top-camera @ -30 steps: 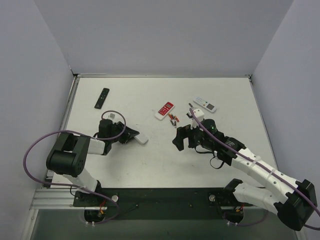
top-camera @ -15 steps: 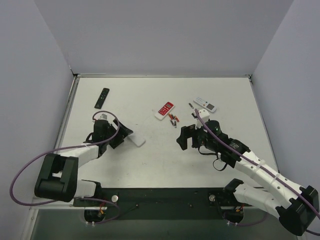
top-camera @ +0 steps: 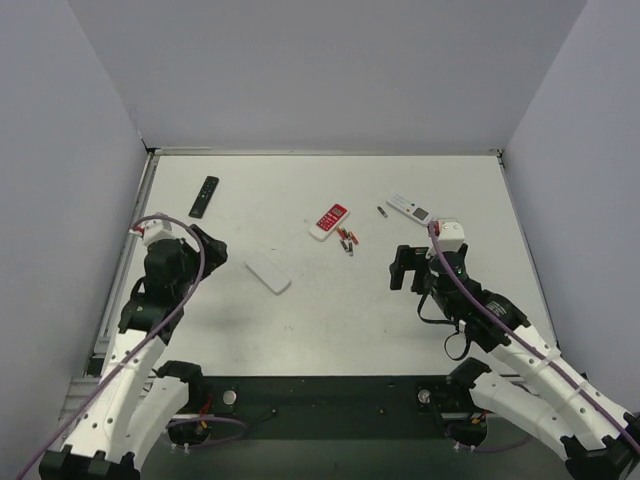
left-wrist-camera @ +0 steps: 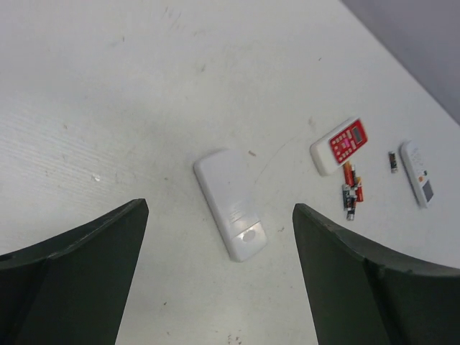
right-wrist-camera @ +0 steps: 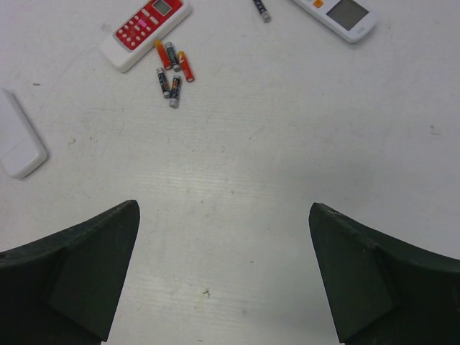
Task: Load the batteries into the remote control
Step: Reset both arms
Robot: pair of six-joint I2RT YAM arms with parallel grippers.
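The left end effector [left-wrist-camera: 215,208] and right end effector [right-wrist-camera: 223,207] are hovering spread wide, while the remote [top-camera: 268,271] is lying back-up on the worktop [top-camera: 330,305], left of the batteries [top-camera: 346,238].

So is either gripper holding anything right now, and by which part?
Nothing is held: left gripper and right gripper are both open, and the white remote lies free.

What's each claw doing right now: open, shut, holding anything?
Left claw: open, holding nothing.
Right claw: open, holding nothing.
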